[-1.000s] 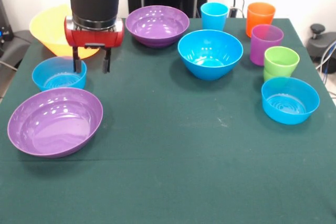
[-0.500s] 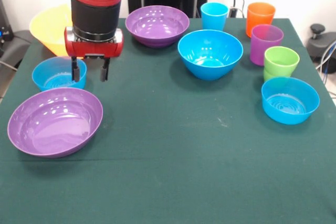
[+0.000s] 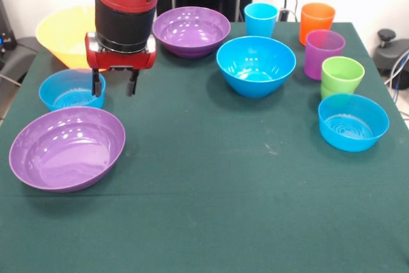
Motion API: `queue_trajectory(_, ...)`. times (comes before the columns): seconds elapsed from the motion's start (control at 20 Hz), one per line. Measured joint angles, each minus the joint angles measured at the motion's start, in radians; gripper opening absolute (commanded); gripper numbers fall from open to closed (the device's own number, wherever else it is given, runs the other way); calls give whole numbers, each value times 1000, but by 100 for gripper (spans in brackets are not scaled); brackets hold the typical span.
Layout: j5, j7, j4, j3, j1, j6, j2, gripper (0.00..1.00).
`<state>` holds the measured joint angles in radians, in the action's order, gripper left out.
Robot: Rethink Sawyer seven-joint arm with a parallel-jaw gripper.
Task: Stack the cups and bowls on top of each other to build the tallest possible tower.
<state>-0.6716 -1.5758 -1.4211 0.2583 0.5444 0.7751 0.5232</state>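
Pincer (image 3: pixel 114 84) hangs released, fingers spread and holding nothing, one finger over the right rim of a small blue bowl (image 3: pixel 69 91). Just below it sits a wide purple bowl (image 3: pixel 66 147); behind it the yellow bowl (image 3: pixel 64 30). Bare green tabletop (image 3: pixel 223 183) opens to its right and toward the near edge. Since half a second ago the pincer has shifted slightly down. All bowls and cups (image 3: pixel 324 54) are glossy, round plastic, still unstacked except for the green cups.
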Motion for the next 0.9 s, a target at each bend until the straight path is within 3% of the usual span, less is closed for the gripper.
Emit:
queue_trajectory(0.5,0,0,-1,3,26,23,9,100)
queue_trajectory(0.9,-7,4,-11,12,121,23,34,100)
